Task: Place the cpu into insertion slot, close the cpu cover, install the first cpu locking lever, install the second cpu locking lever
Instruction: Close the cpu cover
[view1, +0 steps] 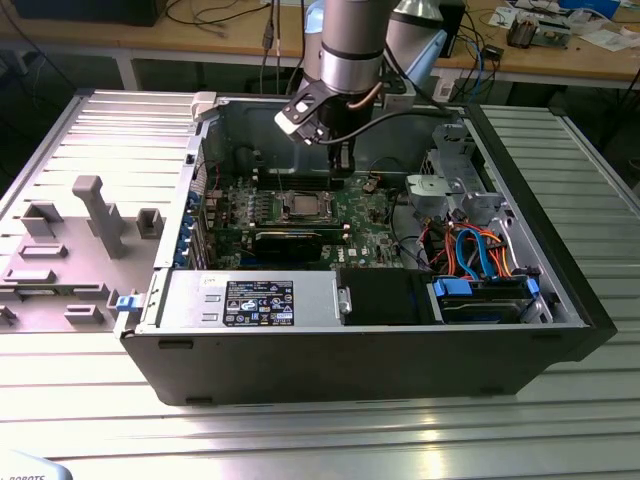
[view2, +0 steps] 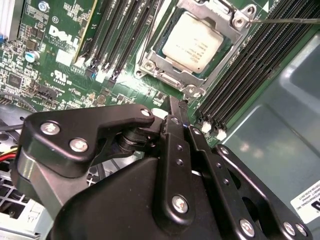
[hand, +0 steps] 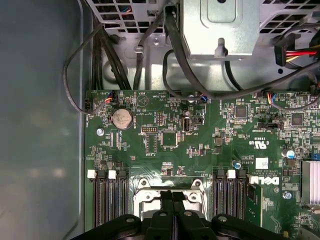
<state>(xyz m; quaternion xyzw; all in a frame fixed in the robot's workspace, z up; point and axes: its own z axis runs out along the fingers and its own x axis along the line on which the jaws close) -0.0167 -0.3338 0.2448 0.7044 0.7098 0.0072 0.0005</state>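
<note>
Big open case (view1: 350, 360) on the desk (view1: 400, 435), green board (view1: 375, 215) inside, and the pincer (view2: 179, 106) hangs over it pressed together, pinching nothing, with the cpu (view2: 192, 42) already sitting in the slot (view2: 172, 82) under its cover (view2: 155, 64), just below the tips toward the exterior view's left.

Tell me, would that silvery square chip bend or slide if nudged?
Probably stiff: the cpu shows a flat metal top. It likely wouldn't slide, since the cpu cover frames its edges. Small and thin, so probably light.

Ribbed metal table (view1: 300, 430) (glare-streaked) before a cluttered wooden workbench (view1: 590, 62).
</note>
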